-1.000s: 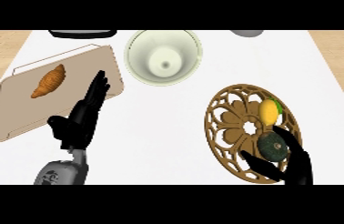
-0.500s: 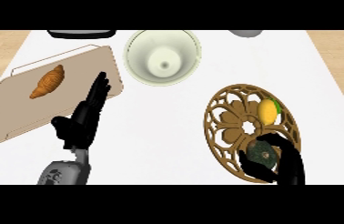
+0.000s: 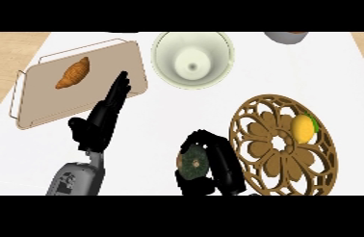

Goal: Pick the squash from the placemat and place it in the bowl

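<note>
**Head view: squash lifted clear of the placemat**

Your right hand point(image 3: 213, 166) has its fingers curled around the dark green squash point(image 3: 192, 166), left of the placemat point(image 3: 280, 142). The bowl point(image 3: 193, 59) is well apart; it is empty. Your left hand point(image 3: 103, 118) rests with straight fingers.

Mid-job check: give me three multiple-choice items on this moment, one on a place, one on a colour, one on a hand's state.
1. Where is the squash?
A. in the bowl
B. in the right hand, left of the placemat
C. on the tray

2. What colour is the fruit on the placemat?
A. yellow
B. red
C. purple

3. The left hand is
A. curled round the croissant
B. open, fingers straight
C. out of view

Answers: B, the right hand curls round it, off the placemat; A, the fruit is yellow; B, it holds nothing.
</note>
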You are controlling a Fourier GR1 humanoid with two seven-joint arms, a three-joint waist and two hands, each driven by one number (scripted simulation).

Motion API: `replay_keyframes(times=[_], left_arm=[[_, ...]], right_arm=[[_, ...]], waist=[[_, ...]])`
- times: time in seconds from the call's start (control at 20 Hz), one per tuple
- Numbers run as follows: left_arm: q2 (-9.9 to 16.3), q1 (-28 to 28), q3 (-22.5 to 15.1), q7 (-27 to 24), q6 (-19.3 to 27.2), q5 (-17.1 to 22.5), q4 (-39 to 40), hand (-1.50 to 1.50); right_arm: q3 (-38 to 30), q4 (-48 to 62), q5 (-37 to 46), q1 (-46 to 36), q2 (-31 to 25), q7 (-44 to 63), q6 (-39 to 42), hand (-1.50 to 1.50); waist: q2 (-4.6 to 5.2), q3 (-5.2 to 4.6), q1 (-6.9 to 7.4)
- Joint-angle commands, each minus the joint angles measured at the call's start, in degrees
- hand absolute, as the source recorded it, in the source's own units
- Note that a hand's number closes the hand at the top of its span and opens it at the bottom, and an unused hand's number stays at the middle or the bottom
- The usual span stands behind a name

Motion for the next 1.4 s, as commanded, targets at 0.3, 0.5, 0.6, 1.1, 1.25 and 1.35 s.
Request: replay_keyframes(times=[0.3,0.5,0.6,1.1,1.25,1.35], left_arm=[[-0.25,-1.66,0.94,0.49,0.96,-0.58,2.43,0.00],[1.47,-1.86,2.91,0.90,0.48,-0.08,3.11,0.00],[1.77,-0.44,3.54,-3.58,-0.09,0.03,4.58,0.00],[-0.08,-0.56,2.11,0.33,0.60,0.06,1.45,0.00],[1.59,-1.94,3.05,2.74,-0.02,0.18,-0.22,0.00],[0.96,1.59,1.81,1.16,0.69,-0.90,-1.88,0.00]], right_arm=[[17.59,0.48,-5.34,-32.58,0.40,9.92,-12.98,1.50],[16.11,0.76,-4.46,-47.61,0.41,24.64,-12.64,1.50],[15.87,2.93,-4.91,-53.15,0.41,30.06,-14.69,1.50],[7.83,21.80,-15.15,-77.66,0.40,36.66,-16.10,1.50],[7.06,27.14,-15.61,-80.59,0.40,36.77,-15.47,1.50],[6.21,29.92,-18.65,-81.15,0.40,35.49,-16.83,1.50]], waist=[[-0.60,-0.10,-2.32],[-0.89,-0.17,-3.36],[-0.78,-0.19,-3.72],[-0.33,-0.17,-3.03],[-0.41,-0.14,-3.44],[-0.40,-0.14,-3.20]])
